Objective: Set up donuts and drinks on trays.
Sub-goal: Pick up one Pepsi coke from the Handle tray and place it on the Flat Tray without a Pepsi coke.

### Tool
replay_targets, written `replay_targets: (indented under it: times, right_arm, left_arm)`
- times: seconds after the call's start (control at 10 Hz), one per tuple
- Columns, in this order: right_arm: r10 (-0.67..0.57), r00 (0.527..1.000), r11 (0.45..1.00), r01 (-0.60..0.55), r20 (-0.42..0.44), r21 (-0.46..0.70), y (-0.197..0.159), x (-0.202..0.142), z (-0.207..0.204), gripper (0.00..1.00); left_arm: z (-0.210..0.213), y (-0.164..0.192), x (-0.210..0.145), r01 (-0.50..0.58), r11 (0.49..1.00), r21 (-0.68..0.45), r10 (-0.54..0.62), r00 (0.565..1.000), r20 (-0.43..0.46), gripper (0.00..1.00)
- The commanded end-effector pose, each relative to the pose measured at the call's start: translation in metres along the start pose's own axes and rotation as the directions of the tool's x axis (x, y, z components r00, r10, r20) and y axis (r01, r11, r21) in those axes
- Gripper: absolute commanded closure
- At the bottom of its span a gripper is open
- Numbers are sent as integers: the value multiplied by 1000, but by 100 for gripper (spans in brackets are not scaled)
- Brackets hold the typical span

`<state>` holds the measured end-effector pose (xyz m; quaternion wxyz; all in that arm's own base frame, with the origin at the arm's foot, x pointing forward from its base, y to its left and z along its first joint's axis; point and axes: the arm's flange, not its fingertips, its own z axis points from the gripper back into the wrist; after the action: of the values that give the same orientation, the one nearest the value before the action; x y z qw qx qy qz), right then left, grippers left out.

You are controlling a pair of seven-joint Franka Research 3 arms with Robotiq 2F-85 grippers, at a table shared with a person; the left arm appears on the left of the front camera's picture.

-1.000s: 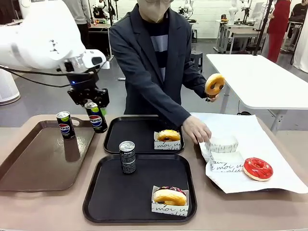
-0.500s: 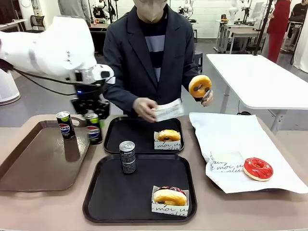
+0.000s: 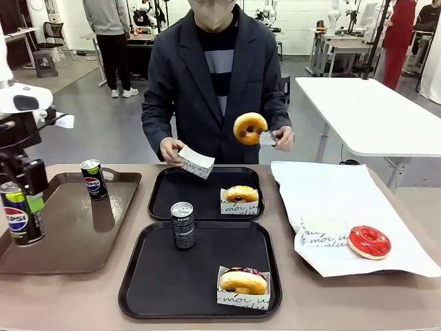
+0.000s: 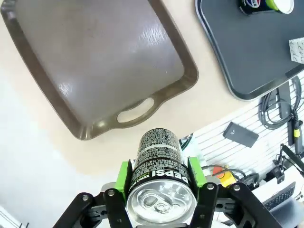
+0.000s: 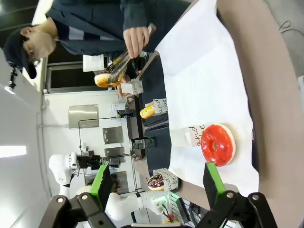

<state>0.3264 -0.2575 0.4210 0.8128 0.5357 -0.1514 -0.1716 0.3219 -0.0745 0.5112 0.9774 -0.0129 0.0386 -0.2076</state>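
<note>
A stiff, likely slippery can [image 4: 159, 149] is being clamped near its top by the left claw [image 4: 160, 173] at the tabletop's [image 3: 83, 296] left edge; the right claw [image 5: 157, 183] is being held apart.

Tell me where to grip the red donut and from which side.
Take the red donut by its outer edge, across the ring, coming straight down from above. It lies flat on the white paper with the icing up, so the bare sides likely offer the cleanest hold. Pinch near side and far side: a paper sleeve lies close at its left.
</note>
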Motion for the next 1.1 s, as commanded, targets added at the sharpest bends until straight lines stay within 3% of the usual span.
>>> replay_targets:
  times: [0.0,0.8,1.0]
  right_arm:
    - [4,1000,1000,-4,-1,11,0,-1,0,0]
    - [4,1000,1000,-4,-1,11,0,-1,0,0]
    - [4,1000,1000,-4,-1,11,0,-1,0,0]
  left_arm:
    - [-5,-3,8,-3,1000,22,3,1000,20,42]
    - [-4,0,-1,-1,1000,0,1,1000,-1,42]
    - [4,-16,45,-3,999,-32,5,999,42,42]
